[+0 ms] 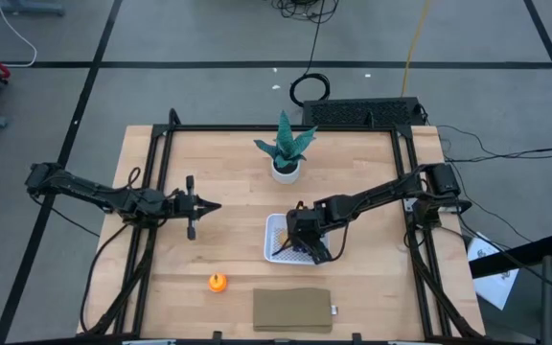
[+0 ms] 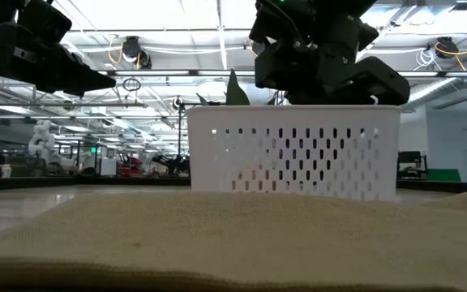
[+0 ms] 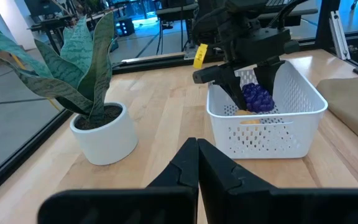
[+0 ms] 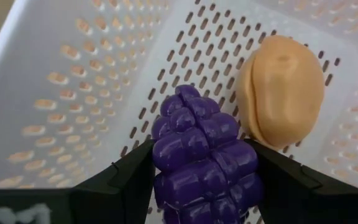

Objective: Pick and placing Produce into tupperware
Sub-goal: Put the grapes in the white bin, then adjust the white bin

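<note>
Right wrist view showed the right gripper [image 4: 205,180] clamped on the purple grape cluster [image 4: 202,155], held inside the white perforated tupperware [image 4: 73,74]. Just beyond its fingertips, the tan oval fruit [image 4: 283,93] lay on the container floor, touching the grapes. Well apart, the left gripper [image 1: 202,207] hovered with its fingers pressed together, empty. Nearer the left gripper, the orange fruit [image 1: 218,282] sat on the table [image 1: 228,240].

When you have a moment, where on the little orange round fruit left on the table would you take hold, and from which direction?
I would grip the orange fruit across its widest middle, coming straight down from above. It is small and round, sits alone on the bare table beside the olive pad, and nothing crowds it. The left hand, fingers shut, looks freer; the right hand is in the white container holding the purple fruit.
</note>
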You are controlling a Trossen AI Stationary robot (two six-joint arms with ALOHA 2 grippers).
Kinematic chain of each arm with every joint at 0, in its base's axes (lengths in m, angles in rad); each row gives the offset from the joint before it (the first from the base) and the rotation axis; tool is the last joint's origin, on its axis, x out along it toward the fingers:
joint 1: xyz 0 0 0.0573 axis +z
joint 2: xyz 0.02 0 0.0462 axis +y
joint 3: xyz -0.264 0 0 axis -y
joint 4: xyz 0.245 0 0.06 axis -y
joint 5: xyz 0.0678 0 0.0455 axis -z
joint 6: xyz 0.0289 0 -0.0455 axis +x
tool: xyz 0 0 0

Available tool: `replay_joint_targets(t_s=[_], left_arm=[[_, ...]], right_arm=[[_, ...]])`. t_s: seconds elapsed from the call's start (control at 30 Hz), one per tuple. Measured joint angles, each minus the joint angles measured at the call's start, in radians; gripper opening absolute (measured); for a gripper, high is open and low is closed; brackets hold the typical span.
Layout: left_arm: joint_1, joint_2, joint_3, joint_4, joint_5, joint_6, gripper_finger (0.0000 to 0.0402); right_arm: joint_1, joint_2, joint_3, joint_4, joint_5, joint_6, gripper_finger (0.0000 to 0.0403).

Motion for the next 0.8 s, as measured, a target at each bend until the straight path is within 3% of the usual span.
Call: replay_joint_targets(t_s=[0.17, 0.47, 0.8], left_arm=[[0.000, 0.000, 0.000, 0.000, 0.000, 0.000, 0.0001], [0.000, 0.000, 0.000, 0.000, 0.000, -0.001, 0.0001], [0.000, 0.000, 0.000, 0.001, 0.000, -0.002, 0.0001]], right_arm=[[0.000, 0.000, 0.000, -0.004, 0.000, 0.007, 0.0219], [0.000, -0.001, 0.000, -0.016, 0.001, 0.052, 0.0266], [0.000, -0.036, 0.000, -0.041, 0.009, 0.071, 0.0256]])
